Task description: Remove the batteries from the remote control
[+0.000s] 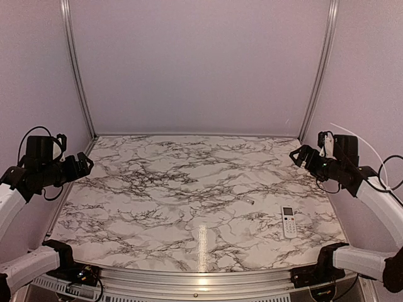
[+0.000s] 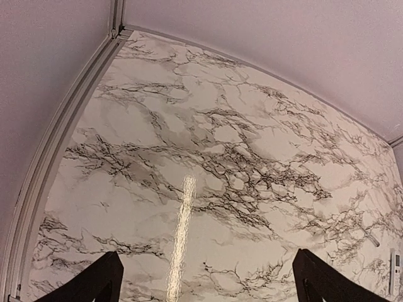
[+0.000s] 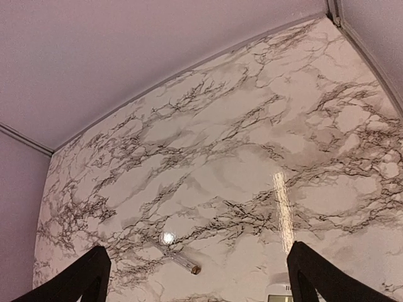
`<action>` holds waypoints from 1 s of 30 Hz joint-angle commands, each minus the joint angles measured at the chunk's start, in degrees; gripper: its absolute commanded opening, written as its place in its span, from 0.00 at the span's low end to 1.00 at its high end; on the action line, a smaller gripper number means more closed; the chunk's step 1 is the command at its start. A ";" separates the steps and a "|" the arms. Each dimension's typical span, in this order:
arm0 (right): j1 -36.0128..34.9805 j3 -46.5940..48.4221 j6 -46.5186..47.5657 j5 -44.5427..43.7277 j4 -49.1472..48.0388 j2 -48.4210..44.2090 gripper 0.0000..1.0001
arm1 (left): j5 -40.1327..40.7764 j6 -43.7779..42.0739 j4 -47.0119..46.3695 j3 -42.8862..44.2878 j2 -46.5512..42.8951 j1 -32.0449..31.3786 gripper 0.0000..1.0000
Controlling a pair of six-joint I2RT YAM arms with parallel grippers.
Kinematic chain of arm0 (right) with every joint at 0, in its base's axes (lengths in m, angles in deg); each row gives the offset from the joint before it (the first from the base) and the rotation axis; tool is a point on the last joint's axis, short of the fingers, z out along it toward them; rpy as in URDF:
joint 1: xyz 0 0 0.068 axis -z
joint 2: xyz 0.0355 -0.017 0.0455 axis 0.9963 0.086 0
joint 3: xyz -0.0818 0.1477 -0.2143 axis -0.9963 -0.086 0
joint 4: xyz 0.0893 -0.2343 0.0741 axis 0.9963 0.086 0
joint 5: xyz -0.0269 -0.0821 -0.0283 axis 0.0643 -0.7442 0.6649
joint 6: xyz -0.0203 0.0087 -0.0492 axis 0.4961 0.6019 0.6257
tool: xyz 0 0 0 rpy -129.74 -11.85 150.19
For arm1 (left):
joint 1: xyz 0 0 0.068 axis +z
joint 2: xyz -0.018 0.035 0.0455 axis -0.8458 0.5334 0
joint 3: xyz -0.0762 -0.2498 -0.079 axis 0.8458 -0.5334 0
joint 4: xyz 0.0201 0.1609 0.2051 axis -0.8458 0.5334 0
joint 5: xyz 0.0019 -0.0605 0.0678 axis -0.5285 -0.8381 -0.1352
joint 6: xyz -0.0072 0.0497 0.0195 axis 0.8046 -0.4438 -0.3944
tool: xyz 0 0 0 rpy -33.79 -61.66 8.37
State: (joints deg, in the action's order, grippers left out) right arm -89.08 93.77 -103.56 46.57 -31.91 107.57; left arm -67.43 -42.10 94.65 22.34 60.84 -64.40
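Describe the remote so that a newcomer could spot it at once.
Look at the marble table, then its near right corner. The remote lies there face up: a small white oblong with a screen and buttons. The stick nearby is far thinner, with no buttons.

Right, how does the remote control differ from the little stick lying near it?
The remote control is wide, flat and white, screen up; the stick is thin, pale and far smaller. The remote control lies nearly straight front to back; the stick lies slanted. Both rest on the marble table.
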 commanded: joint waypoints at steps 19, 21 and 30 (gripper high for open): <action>-2.74 5.79 -2.23 -6.70 20.91 0.14 0.98 | -0.30 0.98 1.51 -1.18 -0.44 -5.05 0.99; -2.76 6.23 -3.75 -8.48 23.71 0.24 0.99 | -0.05 1.07 1.58 -1.18 -0.44 -5.67 0.99; -2.82 4.89 -9.03 -12.25 34.07 2.05 0.98 | 0.45 1.59 1.58 -1.34 -0.09 -8.09 0.99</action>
State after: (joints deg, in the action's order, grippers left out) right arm -91.06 98.25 -107.62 37.50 -4.85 108.75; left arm -67.58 -41.03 94.81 22.02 60.84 -71.76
